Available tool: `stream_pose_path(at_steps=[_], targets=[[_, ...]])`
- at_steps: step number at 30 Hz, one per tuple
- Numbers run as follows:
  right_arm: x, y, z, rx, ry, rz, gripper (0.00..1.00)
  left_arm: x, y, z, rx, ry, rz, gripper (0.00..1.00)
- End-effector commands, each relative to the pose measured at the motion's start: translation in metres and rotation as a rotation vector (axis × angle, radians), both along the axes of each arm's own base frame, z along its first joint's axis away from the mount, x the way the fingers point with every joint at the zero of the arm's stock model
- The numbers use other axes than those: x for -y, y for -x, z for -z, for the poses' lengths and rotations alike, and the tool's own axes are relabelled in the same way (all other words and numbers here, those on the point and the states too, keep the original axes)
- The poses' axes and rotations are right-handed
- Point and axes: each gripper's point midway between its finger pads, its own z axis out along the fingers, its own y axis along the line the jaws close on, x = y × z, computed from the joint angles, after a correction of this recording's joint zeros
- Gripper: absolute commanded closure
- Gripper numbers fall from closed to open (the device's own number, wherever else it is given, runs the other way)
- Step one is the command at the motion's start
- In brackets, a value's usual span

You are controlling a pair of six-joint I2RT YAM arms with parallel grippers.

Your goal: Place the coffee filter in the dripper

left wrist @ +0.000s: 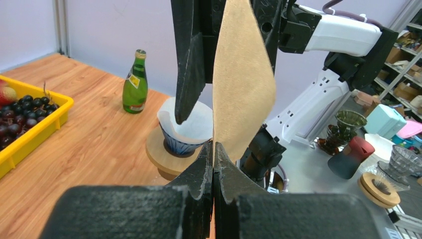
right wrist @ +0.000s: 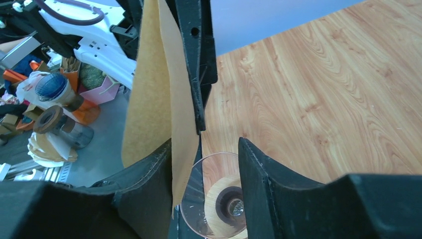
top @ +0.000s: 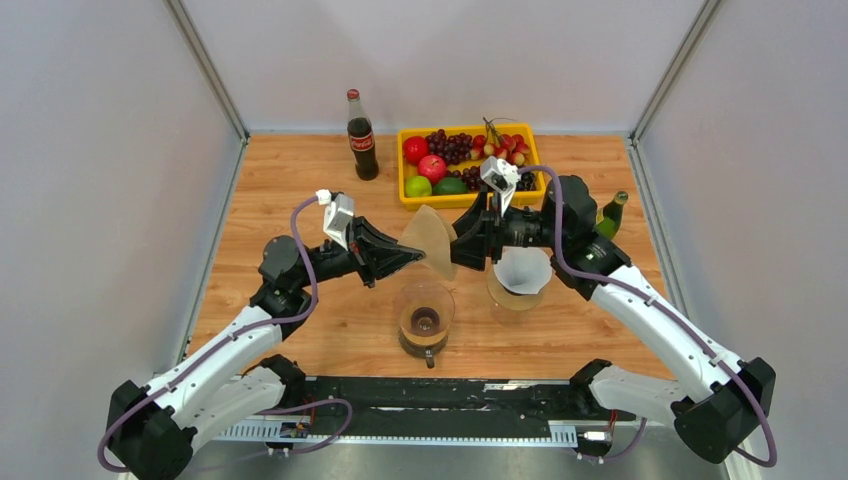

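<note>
A brown paper coffee filter [top: 431,238] hangs flat in the air above the table's middle. My left gripper [top: 416,256] is shut on its lower corner; in the left wrist view the filter [left wrist: 244,84] rises straight out of the closed jaws of that gripper [left wrist: 214,155]. My right gripper [top: 459,243] meets it from the right. Its jaws stand apart around the filter's edge [right wrist: 159,99], which lies against the left finger of the gripper [right wrist: 205,145]. The empty glass dripper [top: 425,318] stands just below, also visible between the right jaws [right wrist: 219,199].
A blue ribbed dripper holding a white filter [top: 522,272] sits on a wooden stand right of the glass one. A cola bottle [top: 361,135], a yellow fruit tray [top: 401,170] and a green bottle [top: 611,213] stand toward the back.
</note>
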Motion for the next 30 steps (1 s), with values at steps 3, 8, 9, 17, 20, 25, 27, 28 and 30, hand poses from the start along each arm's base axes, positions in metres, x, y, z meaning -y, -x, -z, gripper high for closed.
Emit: stream_pose_path(at_steps=[3,8,9,17,20,25,27,28,30], targets=[[-0.005,0.010,-0.013,0.062,-0.040,-0.051,0.55,0.000,0.008,-0.028,0.076,0.063,0.048,1.00],[-0.006,0.005,-0.015,0.060,-0.044,-0.014,0.63,0.002,0.010,-0.028,0.078,0.059,0.068,1.00],[-0.005,0.004,-0.016,0.062,-0.046,-0.005,0.68,0.001,0.010,-0.027,0.079,0.058,0.068,1.00],[-0.001,0.010,-0.025,0.084,-0.062,-0.010,1.00,0.001,0.004,-0.029,0.068,0.060,0.037,0.98],[0.000,0.005,-0.028,0.093,-0.068,0.029,1.00,0.001,-0.005,-0.026,0.040,0.042,-0.008,0.75],[0.007,-0.022,-0.028,0.102,-0.042,0.195,1.00,-0.006,-0.028,-0.025,-0.035,0.009,-0.150,0.04],[0.011,-0.036,-0.023,0.092,-0.007,0.278,1.00,-0.013,-0.036,-0.024,-0.055,-0.006,-0.225,0.01],[0.013,-0.043,-0.022,0.087,0.004,0.315,1.00,-0.019,-0.043,-0.029,-0.054,0.002,-0.281,0.00],[0.017,-0.057,-0.020,0.088,0.024,0.399,1.00,-0.030,-0.054,-0.030,-0.091,-0.007,-0.378,0.00]])
